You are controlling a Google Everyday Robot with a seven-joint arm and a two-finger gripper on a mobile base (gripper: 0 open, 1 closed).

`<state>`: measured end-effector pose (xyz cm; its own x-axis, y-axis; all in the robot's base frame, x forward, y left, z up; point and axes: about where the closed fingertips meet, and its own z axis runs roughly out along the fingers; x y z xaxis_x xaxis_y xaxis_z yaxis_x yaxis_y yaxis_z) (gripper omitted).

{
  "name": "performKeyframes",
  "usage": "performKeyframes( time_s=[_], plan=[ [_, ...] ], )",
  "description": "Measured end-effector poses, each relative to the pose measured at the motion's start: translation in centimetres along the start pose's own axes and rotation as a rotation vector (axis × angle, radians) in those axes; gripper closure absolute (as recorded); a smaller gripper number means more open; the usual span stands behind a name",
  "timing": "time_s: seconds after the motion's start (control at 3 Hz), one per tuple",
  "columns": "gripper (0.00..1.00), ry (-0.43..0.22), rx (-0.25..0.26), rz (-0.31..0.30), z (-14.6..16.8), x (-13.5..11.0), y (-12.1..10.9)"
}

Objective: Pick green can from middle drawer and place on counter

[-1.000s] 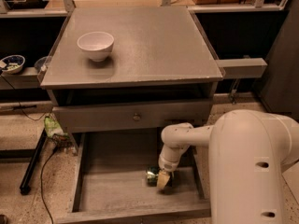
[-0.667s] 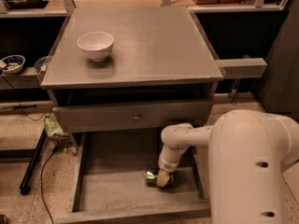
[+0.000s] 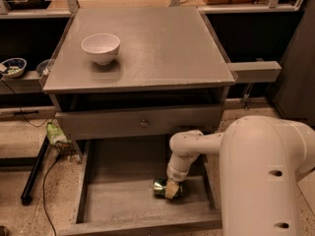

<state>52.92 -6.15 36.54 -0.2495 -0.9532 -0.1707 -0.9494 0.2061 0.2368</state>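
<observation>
The green can (image 3: 160,187) lies on its side on the plank bottom of the open middle drawer (image 3: 113,200), right of centre and near the front. My gripper (image 3: 171,189) reaches down from the white arm (image 3: 189,149) and sits right at the can's right end, overlapping it. The can rests on the drawer floor. The counter (image 3: 157,43) is the grey top of the cabinet above.
A white bowl (image 3: 101,47) stands on the counter's left side. A closed drawer front with a small knob (image 3: 143,123) overhangs the open drawer's back. My arm's bulky white body (image 3: 266,176) fills the right foreground. A side shelf (image 3: 256,71) juts right; a cable (image 3: 47,181) lies on the floor at left.
</observation>
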Motion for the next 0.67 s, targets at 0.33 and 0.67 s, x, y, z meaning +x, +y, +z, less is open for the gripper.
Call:
performKeyframes(
  time_s=[0.33, 0.67],
  plan=[
    [1.0, 0.0, -0.001, -0.001, 0.0, 0.0, 0.1],
    [1.0, -0.02, 0.018, -0.035, -2.7, -1.0, 1.6]
  ],
)
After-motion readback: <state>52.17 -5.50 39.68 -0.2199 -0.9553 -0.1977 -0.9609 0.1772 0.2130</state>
